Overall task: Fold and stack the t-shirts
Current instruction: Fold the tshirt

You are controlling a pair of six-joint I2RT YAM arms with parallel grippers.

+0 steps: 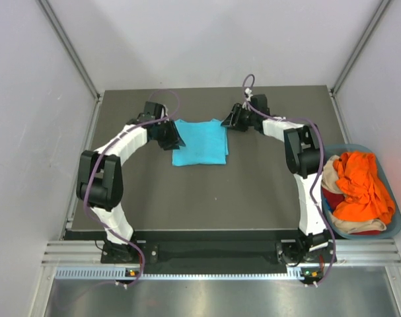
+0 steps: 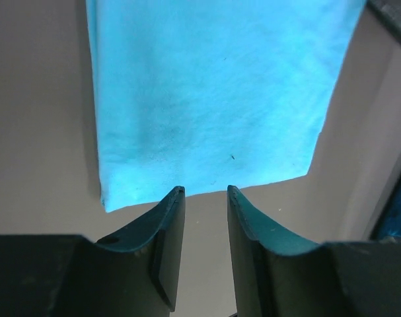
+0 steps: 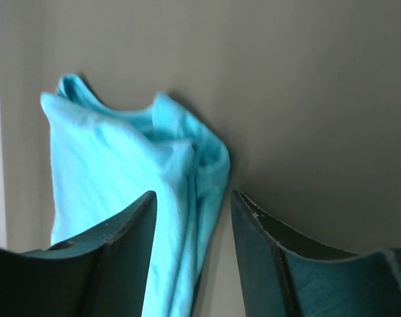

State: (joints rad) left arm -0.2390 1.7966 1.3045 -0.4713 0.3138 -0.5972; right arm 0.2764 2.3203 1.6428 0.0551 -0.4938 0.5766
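Two arms are reaching toward the upper middle of the top view, where the turquoise t-shirt [image 1: 200,142] is lying folded into a flat, roughly square pad on the dark table [image 1: 207,198]. The left gripper [image 2: 205,191] is sitting at the left edge of that pad. In its wrist view its jaws are standing a little apart with only bare table showing in the gap, and the near hem of the cloth is running across the frame just beyond the fingertips [image 2: 175,198], not between them.

The right gripper [image 3: 193,196] is hovering at the pad's upper right corner. Its jaws are spread wider, and in its wrist view the layered, rumpled edge of the shirt is showing in the left and lower middle of the frame, passing behind the left finger and into the gap. Whether the cloth is touching either finger cannot be told.

At the right edge of the top view a blue-grey basket [image 1: 393,228] is holding a crumpled orange t-shirt [image 1: 359,188] on top, with a beige t-shirt [image 1: 330,175] and a red t-shirt [image 1: 332,198] peeking out beneath it, well apart from the folded one.
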